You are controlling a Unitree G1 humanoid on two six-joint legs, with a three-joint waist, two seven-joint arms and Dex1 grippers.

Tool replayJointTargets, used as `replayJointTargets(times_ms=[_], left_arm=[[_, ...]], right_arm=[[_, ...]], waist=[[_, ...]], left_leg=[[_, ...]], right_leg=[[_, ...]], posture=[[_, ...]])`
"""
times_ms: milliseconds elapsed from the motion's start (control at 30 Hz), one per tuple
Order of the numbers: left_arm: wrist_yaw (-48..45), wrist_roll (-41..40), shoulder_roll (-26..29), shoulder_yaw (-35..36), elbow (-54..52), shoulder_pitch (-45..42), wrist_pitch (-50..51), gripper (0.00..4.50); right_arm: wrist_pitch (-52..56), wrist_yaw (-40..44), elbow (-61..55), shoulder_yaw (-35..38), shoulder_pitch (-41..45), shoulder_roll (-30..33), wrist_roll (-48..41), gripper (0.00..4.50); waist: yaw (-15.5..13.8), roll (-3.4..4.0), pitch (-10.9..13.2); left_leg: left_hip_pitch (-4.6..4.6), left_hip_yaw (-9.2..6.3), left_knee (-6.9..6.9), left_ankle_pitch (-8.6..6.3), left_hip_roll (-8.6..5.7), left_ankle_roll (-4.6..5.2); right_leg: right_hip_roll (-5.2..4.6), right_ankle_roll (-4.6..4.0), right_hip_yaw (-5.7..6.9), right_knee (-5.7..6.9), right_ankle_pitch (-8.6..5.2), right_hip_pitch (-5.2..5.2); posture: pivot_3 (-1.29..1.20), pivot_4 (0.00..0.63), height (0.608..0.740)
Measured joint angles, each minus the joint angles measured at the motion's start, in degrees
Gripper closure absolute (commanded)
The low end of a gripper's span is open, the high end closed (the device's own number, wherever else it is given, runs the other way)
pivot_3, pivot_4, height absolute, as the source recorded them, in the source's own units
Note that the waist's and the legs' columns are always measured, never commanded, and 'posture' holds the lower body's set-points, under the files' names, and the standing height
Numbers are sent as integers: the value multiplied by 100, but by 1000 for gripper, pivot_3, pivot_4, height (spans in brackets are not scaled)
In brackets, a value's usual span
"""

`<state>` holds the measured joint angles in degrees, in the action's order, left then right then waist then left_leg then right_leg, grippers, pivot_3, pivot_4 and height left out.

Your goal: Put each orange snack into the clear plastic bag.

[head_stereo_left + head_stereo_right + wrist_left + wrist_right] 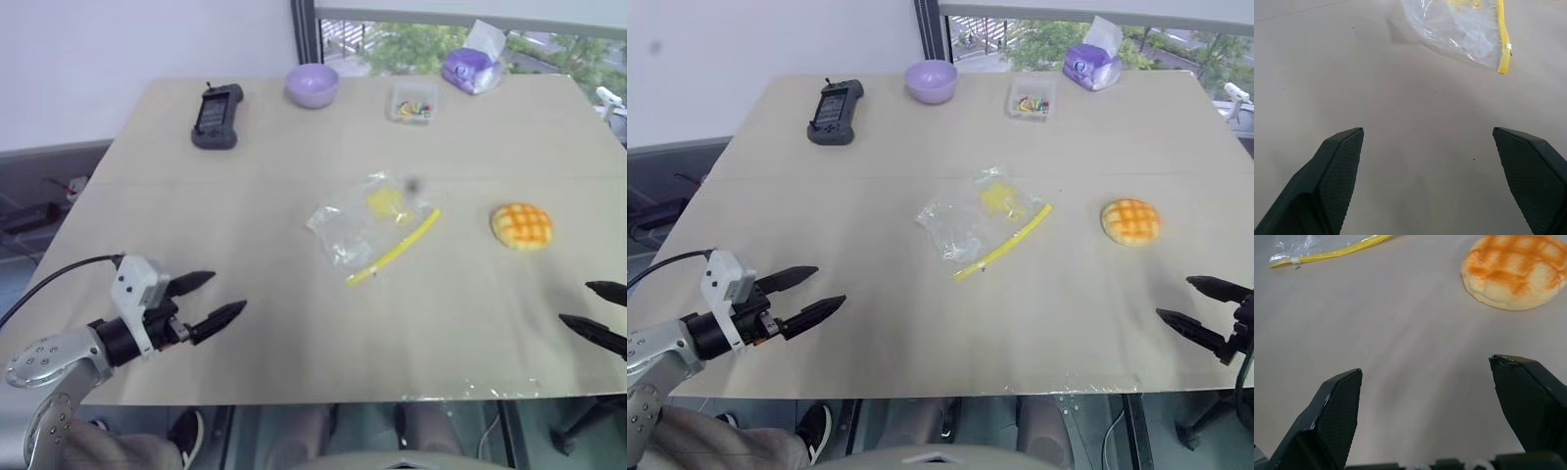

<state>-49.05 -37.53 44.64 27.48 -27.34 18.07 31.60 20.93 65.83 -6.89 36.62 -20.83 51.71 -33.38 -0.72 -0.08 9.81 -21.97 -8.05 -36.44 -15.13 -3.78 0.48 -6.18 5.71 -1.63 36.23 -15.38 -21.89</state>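
One orange snack (522,225), a domed yellow-orange bun with a scored grid on top, rests on the table at the right; it also shows in the right wrist view (1515,270). The clear plastic bag (370,227) lies flat mid-table, its yellow sealing strip (397,247) along the near-right edge, and something yellow shows through it. My left gripper (217,297) hovers open over the near-left of the table, well short of the bag (1464,29). At the near-right edge my right gripper (600,311) stands open, a short way in front of the bun. Both are empty.
Along the far edge of the beige table (294,166) sit a black handheld device (217,116), a lilac bowl (312,84), a small clear box of colourful bits (413,102) and a purple tissue pack (472,67). The table's near edge (323,401) runs just below both grippers.
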Motion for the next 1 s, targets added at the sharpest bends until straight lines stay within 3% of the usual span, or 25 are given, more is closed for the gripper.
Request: replayJointTargets(times_ms=[1000], left_arm=[[-157,144,-36,-184,320,-320,-254,21]], right_arm=[[44,-8,-152,10,36,-95,-34,0]], waist=[[4,0,-1]], left_leg=[[6,1,-51,-2,0,5]], right_leg=[[4,-2,-3,54,2,4]], posture=[[0,150,740]])
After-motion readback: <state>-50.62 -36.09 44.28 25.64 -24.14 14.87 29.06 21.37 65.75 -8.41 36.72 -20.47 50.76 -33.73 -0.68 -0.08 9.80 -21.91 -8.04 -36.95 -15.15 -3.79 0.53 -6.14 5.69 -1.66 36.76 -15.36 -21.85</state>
